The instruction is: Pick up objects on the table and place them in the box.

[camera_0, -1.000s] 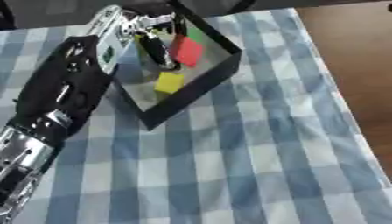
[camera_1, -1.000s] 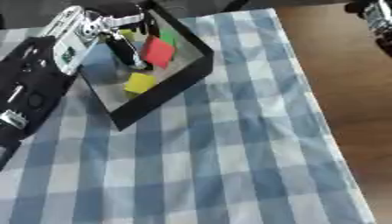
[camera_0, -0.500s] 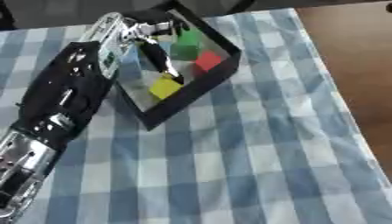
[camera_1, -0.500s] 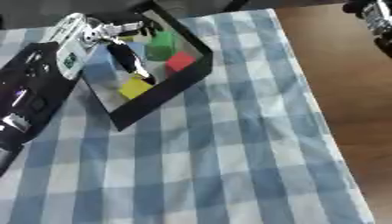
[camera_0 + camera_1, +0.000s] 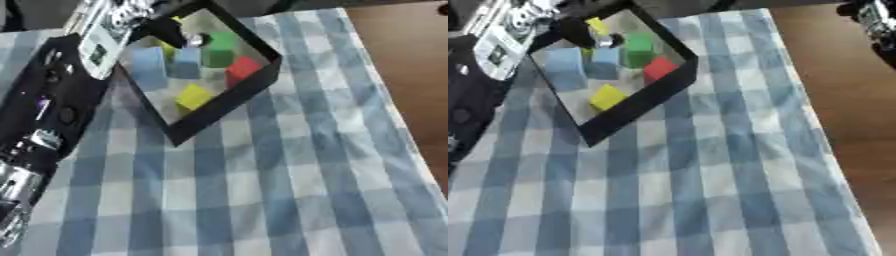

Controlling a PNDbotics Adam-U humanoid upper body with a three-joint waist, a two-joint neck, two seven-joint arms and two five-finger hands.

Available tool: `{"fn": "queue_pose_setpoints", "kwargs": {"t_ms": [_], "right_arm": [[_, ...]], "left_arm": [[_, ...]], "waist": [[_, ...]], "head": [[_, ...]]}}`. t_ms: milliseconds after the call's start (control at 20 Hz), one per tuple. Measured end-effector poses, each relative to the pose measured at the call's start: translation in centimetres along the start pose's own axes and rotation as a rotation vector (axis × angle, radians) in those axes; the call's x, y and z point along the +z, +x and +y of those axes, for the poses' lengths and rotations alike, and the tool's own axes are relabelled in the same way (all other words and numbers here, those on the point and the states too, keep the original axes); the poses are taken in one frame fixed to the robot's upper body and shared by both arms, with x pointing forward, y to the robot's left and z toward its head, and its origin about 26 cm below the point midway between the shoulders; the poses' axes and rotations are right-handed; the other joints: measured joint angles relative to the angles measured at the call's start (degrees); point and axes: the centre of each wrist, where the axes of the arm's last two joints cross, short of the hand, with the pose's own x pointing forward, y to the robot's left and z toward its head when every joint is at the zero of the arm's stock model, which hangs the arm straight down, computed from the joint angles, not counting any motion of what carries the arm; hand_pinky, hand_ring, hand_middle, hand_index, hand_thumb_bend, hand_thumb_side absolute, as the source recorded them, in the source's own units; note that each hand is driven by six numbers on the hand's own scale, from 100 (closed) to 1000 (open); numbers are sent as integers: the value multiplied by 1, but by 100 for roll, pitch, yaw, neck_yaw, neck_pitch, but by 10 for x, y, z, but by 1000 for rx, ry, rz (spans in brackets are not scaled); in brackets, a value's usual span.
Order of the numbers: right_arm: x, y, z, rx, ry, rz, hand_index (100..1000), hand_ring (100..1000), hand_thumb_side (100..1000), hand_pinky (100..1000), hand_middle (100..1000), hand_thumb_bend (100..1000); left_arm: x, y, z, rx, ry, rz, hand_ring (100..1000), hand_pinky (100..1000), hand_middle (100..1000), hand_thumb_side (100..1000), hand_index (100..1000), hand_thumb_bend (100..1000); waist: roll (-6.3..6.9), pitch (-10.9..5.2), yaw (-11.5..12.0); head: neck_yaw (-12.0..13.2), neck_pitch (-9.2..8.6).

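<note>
A black box (image 5: 224, 112) stands askew at the upper left of the checked cloth. Inside it lie a green block (image 5: 220, 50), a red block (image 5: 243, 69), a yellow block (image 5: 194, 96) and two pale blue blocks (image 5: 149, 66). Another small yellow piece (image 5: 597, 26) shows at the box's far corner, right beside my left hand (image 5: 103, 31). That hand hovers over the box's upper-left corner, and its black forearm (image 5: 44, 115) runs down the left edge. My right hand (image 5: 875, 21) shows only at the top right corner, away from the box.
The blue and white checked cloth (image 5: 262, 190) covers the table in front of the box. A bare brown surface (image 5: 411, 75) lies past the cloth's right edge.
My left hand has risen higher over the upper-left part of the box. The blocks beneath it now show. The camera has also shifted a little.
</note>
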Motion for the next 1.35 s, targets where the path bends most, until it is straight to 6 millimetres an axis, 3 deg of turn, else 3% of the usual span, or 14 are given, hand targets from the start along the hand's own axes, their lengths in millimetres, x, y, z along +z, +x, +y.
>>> {"fn": "queue_pose_setpoints", "kwargs": {"t_ms": [250, 450, 650, 1000, 1350], "right_arm": [[-1, -5, -3, 0, -10, 15, 768, 784, 514, 915, 726, 100], [-4, -8, -3, -16, -14, 12, 767, 782, 530, 914, 723, 100], [-7, -12, -3, -35, -22, 6, 762, 776, 538, 912, 714, 100], [-9, -27, 0, -69, -50, 17, 760, 792, 548, 917, 733, 100], [-9, -42, 3, -103, -64, 19, 760, 785, 553, 915, 736, 100]], "left_arm": [[48, -12, 24, 183, 269, 55, 739, 677, 759, 539, 867, 419], [86, -31, 23, 298, 402, 148, 733, 665, 755, 590, 864, 399], [115, -51, 12, 431, 521, 248, 735, 663, 759, 584, 866, 419], [143, -74, -20, 617, 638, 379, 720, 647, 756, 593, 863, 438], [158, -83, -44, 714, 714, 440, 719, 643, 754, 570, 861, 448]], "waist": [[-2, -182, 149], [-2, -236, 232], [-4, -272, 293], [-76, -311, 395], [-108, -311, 427]], "head": [[0, 79], [-3, 104], [-23, 125], [-63, 129], [-123, 136]]}}
